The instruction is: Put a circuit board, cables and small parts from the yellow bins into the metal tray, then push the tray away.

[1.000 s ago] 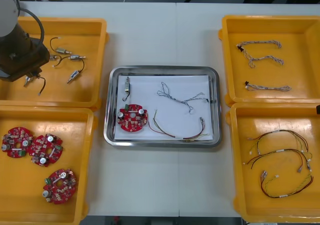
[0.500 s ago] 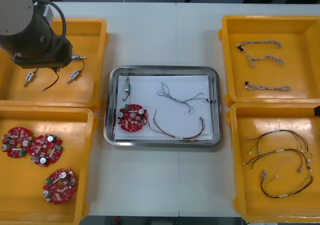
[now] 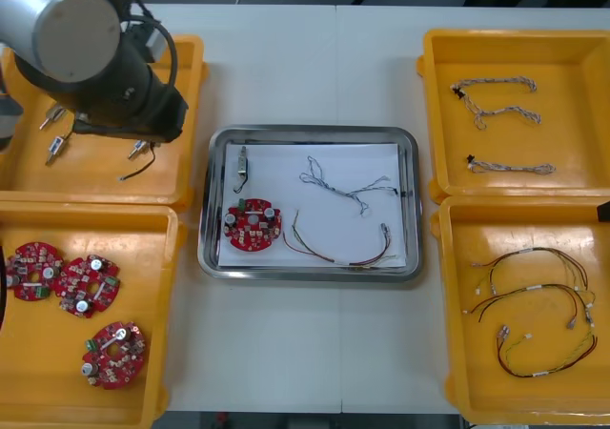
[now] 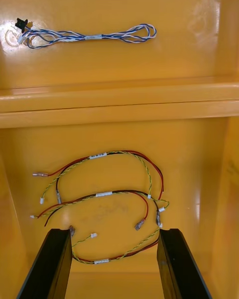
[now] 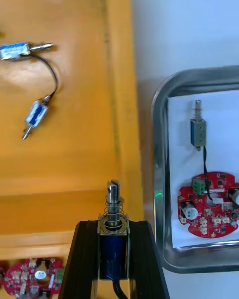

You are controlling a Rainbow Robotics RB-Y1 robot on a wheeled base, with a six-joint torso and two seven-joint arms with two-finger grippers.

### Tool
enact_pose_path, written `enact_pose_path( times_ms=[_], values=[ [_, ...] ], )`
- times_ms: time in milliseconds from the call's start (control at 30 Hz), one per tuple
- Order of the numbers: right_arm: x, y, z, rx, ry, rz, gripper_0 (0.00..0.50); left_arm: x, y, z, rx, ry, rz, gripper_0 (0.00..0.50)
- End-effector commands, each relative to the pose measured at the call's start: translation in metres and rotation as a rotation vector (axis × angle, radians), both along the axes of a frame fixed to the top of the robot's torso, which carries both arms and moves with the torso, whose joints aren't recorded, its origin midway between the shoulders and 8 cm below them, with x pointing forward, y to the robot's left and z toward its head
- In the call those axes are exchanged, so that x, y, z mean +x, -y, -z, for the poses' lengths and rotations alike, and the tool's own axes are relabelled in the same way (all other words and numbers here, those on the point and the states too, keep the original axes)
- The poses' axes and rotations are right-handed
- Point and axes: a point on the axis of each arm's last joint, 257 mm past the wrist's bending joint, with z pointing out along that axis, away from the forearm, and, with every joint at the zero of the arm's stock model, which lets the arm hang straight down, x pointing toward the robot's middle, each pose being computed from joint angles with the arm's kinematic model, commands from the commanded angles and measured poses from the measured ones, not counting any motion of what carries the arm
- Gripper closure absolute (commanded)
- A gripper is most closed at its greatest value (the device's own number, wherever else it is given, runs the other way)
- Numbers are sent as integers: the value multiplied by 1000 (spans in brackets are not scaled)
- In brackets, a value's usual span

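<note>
- The light table (image 3: 286, 353) carries everything. Beyond its far edge we see dark floor with a loose white cord lying on it.
- Four yellow bins flank the middle. The far left bin (image 3: 86, 176) holds spare small metal parts (image 3: 59, 146) and the near left bin (image 3: 38, 353) holds three spare boards (image 3: 84, 286). The far right bin (image 3: 572, 133) has twisted blue and white cables (image 3: 496, 86), and the near right bin (image 3: 477, 381) has red and yellow cables (image 3: 534, 291).
- The left arm (image 3: 95, 57) hangs over the far left bin, at its corner nearest the tray.
- The metal tray (image 3: 310, 133), white inside, sits between the bins. We judge it nearly loaded and not yet pushed away.
- In the tray lie a circuit board (image 3: 253, 225), a red and yellow cable (image 3: 338, 250), a blue and white cable (image 3: 348, 189) and one small part (image 3: 242, 167).
- The right gripper (image 4: 112, 234) hovers over the near right bin with its fingers spread and nothing between them.
- The left gripper (image 5: 113, 224) clamps another small metal part (image 5: 114, 251) upright above the bin wall, just beside the tray. Dropping it in and pushing the tray look like what is left.
</note>
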Motion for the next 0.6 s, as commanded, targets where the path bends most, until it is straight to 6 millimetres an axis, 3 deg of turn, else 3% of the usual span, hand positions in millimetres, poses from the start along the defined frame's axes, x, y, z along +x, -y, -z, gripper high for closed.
enact_pose_path(
  times_ms=[33, 367, 600],
  values=[
    [-3, 8, -12, -24, 24, 6, 0, 6, 54, -9, 12, 48, 60, 500],
    [-3, 7, -12, -24, 24, 2, 0, 9, 107, -5, -19, 32, 68, 500],
    [-3, 6, -12, -21, 24, -7, 0, 4, 124, 4, -4, 29, 67, 500]
  ],
)
